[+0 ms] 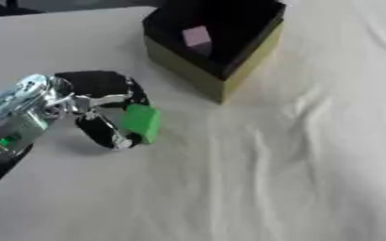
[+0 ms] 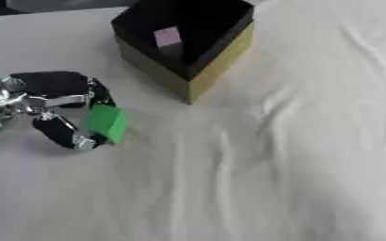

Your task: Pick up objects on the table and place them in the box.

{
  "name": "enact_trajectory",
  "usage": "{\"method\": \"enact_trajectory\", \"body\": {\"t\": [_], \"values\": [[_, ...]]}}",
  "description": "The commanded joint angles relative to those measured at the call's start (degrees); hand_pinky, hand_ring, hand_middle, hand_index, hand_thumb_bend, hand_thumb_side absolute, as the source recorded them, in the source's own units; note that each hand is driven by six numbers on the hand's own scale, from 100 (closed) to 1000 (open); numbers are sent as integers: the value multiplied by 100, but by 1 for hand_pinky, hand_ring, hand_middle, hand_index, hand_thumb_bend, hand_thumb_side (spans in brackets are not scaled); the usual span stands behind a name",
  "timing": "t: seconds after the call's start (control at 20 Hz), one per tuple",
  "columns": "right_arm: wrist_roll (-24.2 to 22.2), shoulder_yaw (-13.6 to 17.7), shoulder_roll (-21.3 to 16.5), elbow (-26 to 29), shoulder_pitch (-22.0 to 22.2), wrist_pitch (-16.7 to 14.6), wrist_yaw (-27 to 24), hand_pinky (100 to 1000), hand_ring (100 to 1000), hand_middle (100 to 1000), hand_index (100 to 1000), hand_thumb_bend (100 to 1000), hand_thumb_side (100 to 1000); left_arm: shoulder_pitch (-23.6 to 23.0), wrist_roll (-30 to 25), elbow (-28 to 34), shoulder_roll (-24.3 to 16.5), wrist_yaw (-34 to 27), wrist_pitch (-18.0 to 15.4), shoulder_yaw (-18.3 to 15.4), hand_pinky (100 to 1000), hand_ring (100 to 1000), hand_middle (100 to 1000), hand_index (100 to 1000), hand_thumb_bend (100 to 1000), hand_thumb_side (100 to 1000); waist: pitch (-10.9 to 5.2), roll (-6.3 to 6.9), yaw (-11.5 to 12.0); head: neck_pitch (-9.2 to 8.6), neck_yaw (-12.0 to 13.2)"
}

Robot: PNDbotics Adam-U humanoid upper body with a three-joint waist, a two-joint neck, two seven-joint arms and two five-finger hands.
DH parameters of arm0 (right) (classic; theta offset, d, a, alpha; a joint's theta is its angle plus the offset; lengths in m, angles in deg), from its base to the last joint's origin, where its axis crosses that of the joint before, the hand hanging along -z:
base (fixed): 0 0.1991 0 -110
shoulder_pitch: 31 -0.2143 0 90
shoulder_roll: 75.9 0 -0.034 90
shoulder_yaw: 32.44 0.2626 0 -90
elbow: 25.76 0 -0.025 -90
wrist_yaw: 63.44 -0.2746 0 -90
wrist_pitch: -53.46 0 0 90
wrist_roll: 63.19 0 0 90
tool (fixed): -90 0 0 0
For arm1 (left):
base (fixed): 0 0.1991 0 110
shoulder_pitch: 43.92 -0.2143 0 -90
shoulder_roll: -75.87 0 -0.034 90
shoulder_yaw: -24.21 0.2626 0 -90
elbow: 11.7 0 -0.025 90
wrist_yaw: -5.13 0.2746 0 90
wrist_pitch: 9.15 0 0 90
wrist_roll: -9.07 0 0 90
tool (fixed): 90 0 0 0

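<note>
Your left hand [image 1: 97, 106], mid-left of frame, has fingers and thumb curled round the green block [image 1: 142, 122], pinching it just above the white cloth [image 1: 295, 164]. Box [image 1: 217, 70] sits upper centre w/ a pink cube [image 1: 197, 37] inside.

It looks like a lab or test bench: a table under a wrinkled white cloth [image 1: 295, 155], bare apart from an open black-lined box [image 1: 217, 44] up and right of the left hand [image 1: 97, 110] and a dark floor strip beyond.
</note>
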Motion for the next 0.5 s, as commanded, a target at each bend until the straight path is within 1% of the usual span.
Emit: {"method": "enact_trajectory", "body": {"t": [0.05,0.3,0.4,0.5], "values": [[4,57,-47,117,-158,6,40,871,835,733,855,100,917,144,98,286,-197,-80,80,-283,535,594,529,596,100,276,-129,-17,13,-51,74],[-6,40,-22,128,-175,-24,40,871,836,734,855,100,914,512,268,495,-137,-206,238,-643,521,575,512,564,100,265,-145,0,14,-68,274],[-7,40,-13,139,-175,-28,36,871,836,734,855,100,912,759,381,456,-12,-277,281,-774,513,565,504,550,100,260,-152,9,16,-66,341],[-13,33,4,152,-175,-33,29,871,836,735,855,100,911,1007,483,322,165,-354,279,-846,504,553,496,534,100,283,-163,13,11,-63,370]]}}
